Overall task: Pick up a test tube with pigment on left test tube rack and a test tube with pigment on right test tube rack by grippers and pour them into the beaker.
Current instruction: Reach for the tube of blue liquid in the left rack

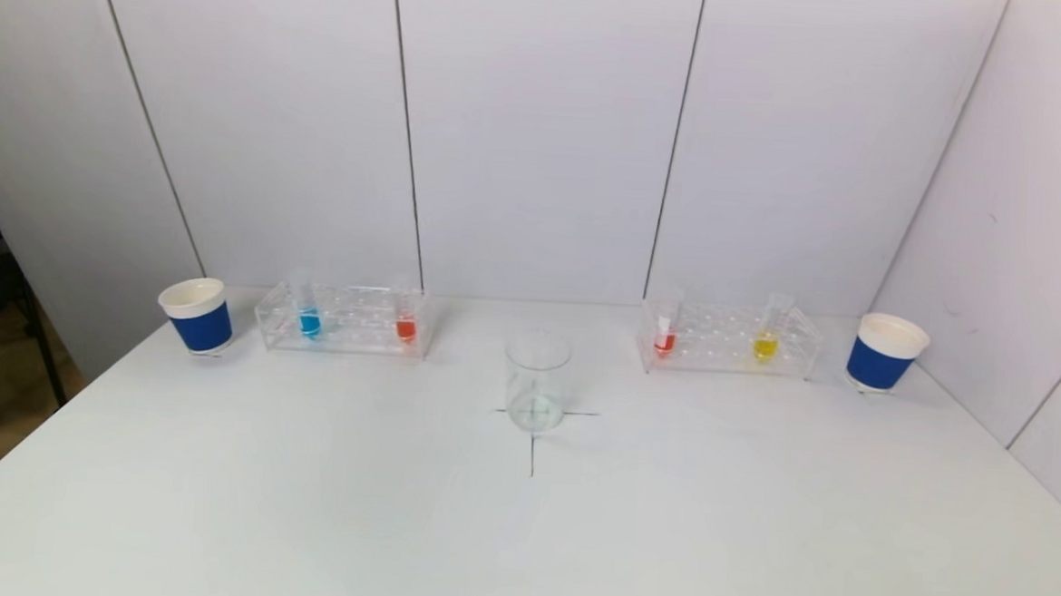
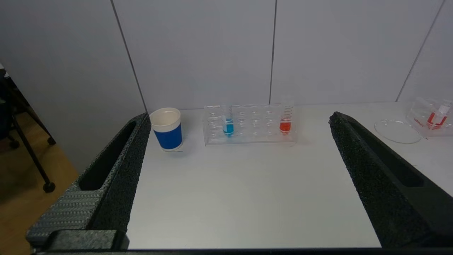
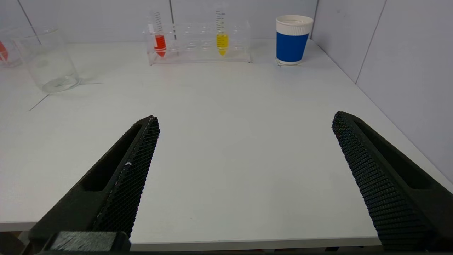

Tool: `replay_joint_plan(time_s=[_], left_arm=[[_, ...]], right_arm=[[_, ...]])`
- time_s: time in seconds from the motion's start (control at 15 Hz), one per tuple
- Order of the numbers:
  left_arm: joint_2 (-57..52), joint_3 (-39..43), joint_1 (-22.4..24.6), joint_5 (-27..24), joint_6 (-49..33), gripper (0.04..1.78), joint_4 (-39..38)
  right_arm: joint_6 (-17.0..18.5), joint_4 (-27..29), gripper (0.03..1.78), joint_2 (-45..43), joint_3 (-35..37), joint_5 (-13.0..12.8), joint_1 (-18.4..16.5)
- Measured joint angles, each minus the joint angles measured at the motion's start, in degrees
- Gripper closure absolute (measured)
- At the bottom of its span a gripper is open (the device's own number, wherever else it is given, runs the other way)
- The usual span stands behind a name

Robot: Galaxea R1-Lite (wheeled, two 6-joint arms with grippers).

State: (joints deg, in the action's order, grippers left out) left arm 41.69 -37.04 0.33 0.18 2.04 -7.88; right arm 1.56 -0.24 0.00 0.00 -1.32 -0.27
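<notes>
You have the beaker (image 1: 536, 382) at mid-worktop (image 1: 518, 534). Behind it to the left sits the left rack (image 1: 344, 319) with two tubes in it, a cup (image 1: 196, 314) just left of it. Behind to the right sits the right rack (image 1: 730, 339) with two tubes, another cup (image 1: 885, 352) just right of it.
</notes>
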Motion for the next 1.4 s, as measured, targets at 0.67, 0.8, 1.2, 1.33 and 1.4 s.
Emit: replay_joint_plan(time_s=[0.67,0.8,1.2,1.33,1.4], left_arm=[[33.30,3.57,0.27,-0.56,-0.50,0.06,-30.51],[41.02,3.74,0.68,-1.50,-0.50,0.06,-38.23],[60.73,3.13,2.30,-4.23,-0.48,0.06,-60.70],[65.72,2.23,3.00,-4.36,-0.37,0.06,-64.94],[68.39,1.51,3.36,-4.61,-0.28,0.06,-67.29]], right_arm=[[0.01,0.00,0.04,0.00,0.00,0.00,0.00],[0.01,0.00,0.04,0.00,0.00,0.00,0.00],[0.00,0.02,0.04,0.00,0.00,0.00,0.00],[0.01,0.00,0.04,0.00,0.00,0.00,0.00],[0.00,0.00,0.04,0.00,0.00,0.00,0.00]])
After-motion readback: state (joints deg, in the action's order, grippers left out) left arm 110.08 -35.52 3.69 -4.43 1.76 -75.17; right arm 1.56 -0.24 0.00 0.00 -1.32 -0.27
